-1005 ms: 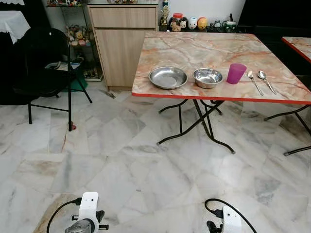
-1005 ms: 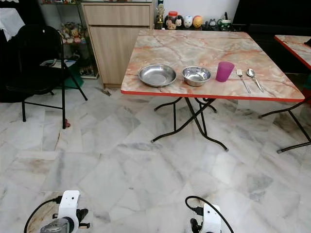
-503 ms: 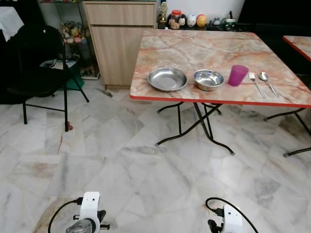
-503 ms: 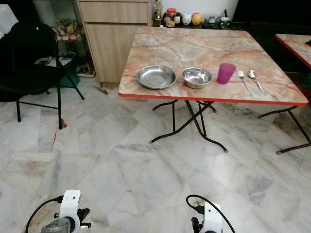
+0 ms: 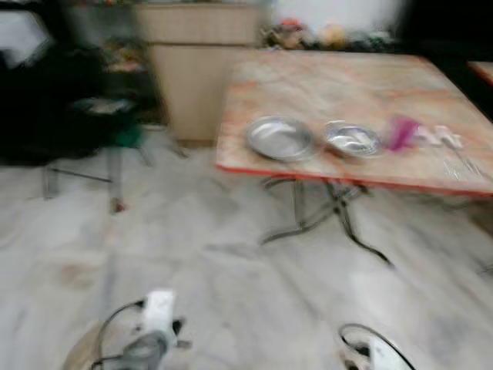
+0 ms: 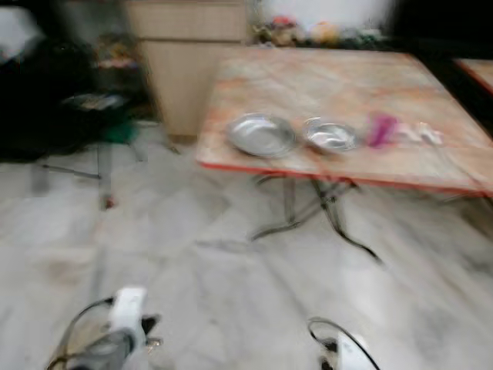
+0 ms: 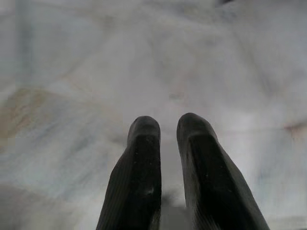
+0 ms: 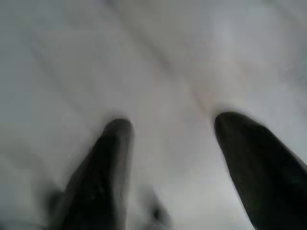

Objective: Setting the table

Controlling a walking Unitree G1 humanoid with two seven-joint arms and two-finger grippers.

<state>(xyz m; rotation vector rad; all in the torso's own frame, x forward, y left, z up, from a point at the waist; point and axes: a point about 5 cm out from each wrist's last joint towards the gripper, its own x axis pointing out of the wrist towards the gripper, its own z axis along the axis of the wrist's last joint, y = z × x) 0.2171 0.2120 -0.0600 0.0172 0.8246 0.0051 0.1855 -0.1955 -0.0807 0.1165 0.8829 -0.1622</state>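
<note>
Ahead, through heavy motion blur, stands the marble-patterned folding desk (image 5: 331,85) with its red edge, and along its near side the tableware sits in a row: a wide steel plate (image 5: 280,138) farthest toward the robot's left, a steel bowl (image 5: 352,139) just beside it, then a purple cup (image 5: 401,132), and past the cup a fork and spoon (image 5: 451,145) smeared into pale streaks. Behind the desk's far left corner is a wooden cabinet (image 5: 202,62), and well to the desk's left a black chair (image 5: 69,116) — little more than a dark shape. Both arms hang low over the marble floor (image 5: 231,262), well short of the desk. The left tool (image 7: 165,128) points at bare floor with its fingers nearly together, a thin gap between them; the right tool (image 8: 170,127) hangs over the floor too, its fingers spread wide apart and holding nothing.
</note>
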